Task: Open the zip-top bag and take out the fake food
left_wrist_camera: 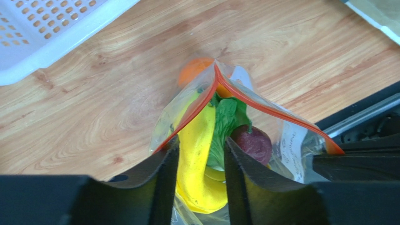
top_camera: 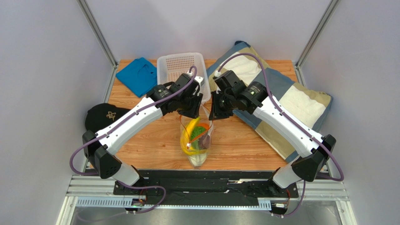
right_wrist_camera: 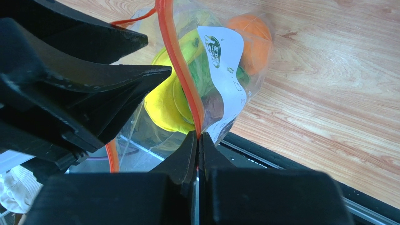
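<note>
The zip-top bag (top_camera: pixel 197 143) hangs upright over the table's middle, its mouth open. My right gripper (right_wrist_camera: pixel 197 138) is shut on the orange-red zip strip (right_wrist_camera: pixel 180 79) on the side with the white label (right_wrist_camera: pixel 225 75). My left gripper (left_wrist_camera: pixel 201 143) reaches down into the mouth, its fingers on either side of the yellow banana bunch (left_wrist_camera: pixel 199 159) and partly open. The green lettuce (left_wrist_camera: pixel 229 119), dark purple fruit (left_wrist_camera: pixel 253 143) and orange (left_wrist_camera: pixel 195 70) lie inside the bag. The slider is not visible.
A white perforated basket (top_camera: pixel 180 65) stands at the back, just behind both grippers. A blue cloth (top_camera: pixel 137 75) lies back left, a black cap (top_camera: pixel 101 117) at the left edge, and a striped pillow (top_camera: pixel 286 98) on the right. A black rail (top_camera: pixel 206 180) runs along the near edge.
</note>
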`<state>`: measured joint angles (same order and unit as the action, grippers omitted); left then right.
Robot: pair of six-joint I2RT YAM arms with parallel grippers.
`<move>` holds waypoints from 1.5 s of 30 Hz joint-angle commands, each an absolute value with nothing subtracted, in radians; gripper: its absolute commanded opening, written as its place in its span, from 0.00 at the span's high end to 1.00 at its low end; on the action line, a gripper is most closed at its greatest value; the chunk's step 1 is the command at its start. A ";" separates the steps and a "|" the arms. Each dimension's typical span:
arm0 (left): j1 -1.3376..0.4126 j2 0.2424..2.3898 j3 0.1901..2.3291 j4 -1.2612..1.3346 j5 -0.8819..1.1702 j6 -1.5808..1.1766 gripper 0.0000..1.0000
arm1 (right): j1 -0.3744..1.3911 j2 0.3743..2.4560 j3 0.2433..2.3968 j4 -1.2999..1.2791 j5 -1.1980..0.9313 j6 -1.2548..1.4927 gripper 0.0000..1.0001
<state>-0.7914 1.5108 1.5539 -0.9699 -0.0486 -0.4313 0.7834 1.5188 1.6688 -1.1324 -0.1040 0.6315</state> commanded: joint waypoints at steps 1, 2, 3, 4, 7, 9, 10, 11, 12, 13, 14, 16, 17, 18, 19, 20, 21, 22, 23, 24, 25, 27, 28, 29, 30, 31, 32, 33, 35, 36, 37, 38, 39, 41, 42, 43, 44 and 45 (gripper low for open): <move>-0.796 1.494 1.525 -0.963 -0.100 -0.393 0.50 | 0.788 1.496 1.674 -1.094 -0.121 0.652 1.00; -0.798 1.496 1.504 -0.939 -0.074 -0.394 0.49 | 0.788 1.496 1.672 -1.091 -0.123 0.655 1.00; -0.796 1.500 1.497 -0.931 -0.063 -0.394 0.49 | 0.788 1.494 1.671 -1.088 -0.123 0.655 1.00; -0.796 1.506 1.494 -0.922 -0.055 -0.393 0.49 | 0.788 1.496 1.669 -1.086 -0.126 0.658 1.00; -0.801 1.531 1.486 -0.917 -0.063 -0.374 0.49 | 0.788 1.496 1.663 -1.083 -0.136 0.661 1.00; -0.801 1.543 1.482 -0.916 -0.061 -0.361 0.49 | 0.788 1.491 1.654 -1.077 -0.138 0.664 1.00; -0.801 1.545 1.479 -0.907 -0.060 -0.351 0.48 | 0.788 1.488 1.651 -1.075 -0.138 0.664 1.00; -0.801 1.548 1.468 -0.899 -0.049 -0.347 0.48 | 0.788 1.488 1.651 -1.074 -0.140 0.663 1.00; -0.801 1.549 1.465 -0.894 -0.041 -0.345 0.48 | 0.788 1.488 1.648 -1.074 -0.140 0.666 1.00; -0.801 1.551 1.459 -0.878 -0.034 -0.342 0.49 | 0.788 1.486 1.644 -1.072 -0.141 0.666 1.00; -0.802 1.552 1.444 -0.867 -0.022 -0.344 0.49 | 0.790 1.486 1.643 -1.071 -0.141 0.666 1.00; -0.802 1.557 1.431 -0.851 -0.012 -0.347 0.53 | 0.788 1.486 1.638 -1.068 -0.141 0.666 1.00; -0.802 1.563 1.431 -0.850 -0.008 -0.348 0.55 | 0.788 1.483 1.635 -1.068 -0.141 0.664 1.00; -0.802 1.565 1.427 -0.847 -0.008 -0.348 0.62 | 0.790 1.483 1.634 -1.068 -0.143 0.664 1.00; -0.804 1.568 1.422 -0.845 -0.008 -0.347 0.65 | 0.788 1.482 1.632 -1.066 -0.143 0.664 1.00; -0.805 1.569 1.420 -0.842 -0.021 -0.342 0.66 | 0.788 1.477 1.626 -1.063 -0.141 0.664 1.00; -0.805 1.571 1.419 -0.841 -0.031 -0.338 0.72 | 0.788 1.476 1.621 -1.063 -0.141 0.666 1.00; -0.805 1.571 1.419 -0.845 -0.040 -0.334 0.79 | 0.788 1.474 1.618 -1.062 -0.141 0.664 1.00; -0.805 1.571 1.427 -0.851 -0.040 -0.327 0.84 | 0.788 1.474 1.612 -1.062 -0.141 0.664 1.00; -0.805 1.568 1.431 -0.856 -0.038 -0.327 0.88 | 0.788 1.473 1.609 -1.062 -0.141 0.664 1.00; -0.805 1.557 1.446 -0.867 -0.032 -0.327 0.92 | 0.788 1.470 1.605 -1.060 -0.140 0.664 1.00; -0.805 1.542 1.468 -0.885 -0.022 -0.337 0.99 | 0.788 1.465 1.594 -1.060 -0.132 0.666 1.00; -0.807 1.525 1.492 -0.903 -0.009 -0.342 1.00 | 0.788 1.465 1.589 -1.063 -0.127 0.663 1.00; -0.808 1.514 1.506 -0.914 -0.008 -0.350 1.00 | 0.788 1.465 1.586 -1.065 -0.121 0.661 1.00; -0.811 1.500 1.515 -0.922 -0.009 -0.360 1.00 | 0.788 1.462 1.582 -1.065 -0.114 0.660 1.00; -0.821 1.470 1.528 -0.926 -0.014 -0.364 1.00 | 0.788 1.462 1.578 -1.069 -0.109 0.658 1.00; -0.824 1.453 1.531 -0.927 -0.018 -0.368 1.00 | 0.788 1.459 1.575 -1.072 -0.103 0.658 1.00; -0.830 1.434 1.532 -0.925 -0.024 -0.370 1.00 | 0.788 1.460 1.572 -1.074 -0.088 0.658 1.00; -0.851 1.384 1.528 -0.904 -0.049 -0.361 1.00 | 0.788 1.462 1.574 -1.088 -0.077 0.658 1.00; -0.862 1.367 1.523 -0.890 -0.064 -0.354 1.00 | 0.790 1.462 1.575 -1.095 -0.071 0.660 1.00; -0.883 1.341 1.520 -0.887 -0.089 -0.336 1.00 | 0.788 1.463 1.581 -1.100 -0.063 0.660 1.00; -0.894 1.329 1.520 -0.885 -0.107 -0.330 1.00 | 0.788 1.468 1.585 -1.104 -0.057 0.661 1.00; -0.903 1.318 1.520 -0.888 -0.126 -0.324 1.00 | 0.788 1.471 1.589 -1.117 -0.045 0.657 1.00; -0.920 1.289 1.525 -0.894 -0.187 -0.337 1.00 | 0.788 1.476 1.598 -1.124 -0.035 0.647 1.00; -0.923 1.267 1.529 -0.902 -0.213 -0.347 1.00 | 0.790 1.477 1.597 -1.127 -0.031 0.638 1.00; -0.925 1.258 1.531 -0.902 -0.257 -0.351 1.00 | 0.790 1.474 1.594 -1.121 -0.029 0.634 1.00; -0.927 1.247 1.531 -0.899 -0.276 -0.356 1.00 | 0.790 1.465 1.580 -1.117 -0.028 0.629 1.00; -0.927 1.227 1.528 -0.879 -0.290 -0.351 1.00 | 0.792 1.462 1.575 -1.109 -0.025 0.626 1.00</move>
<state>-0.9218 1.2858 1.4876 -0.9115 -0.1738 -0.3424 0.7853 1.4944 1.5707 -1.1221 -0.0731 0.6525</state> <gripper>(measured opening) 0.046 0.011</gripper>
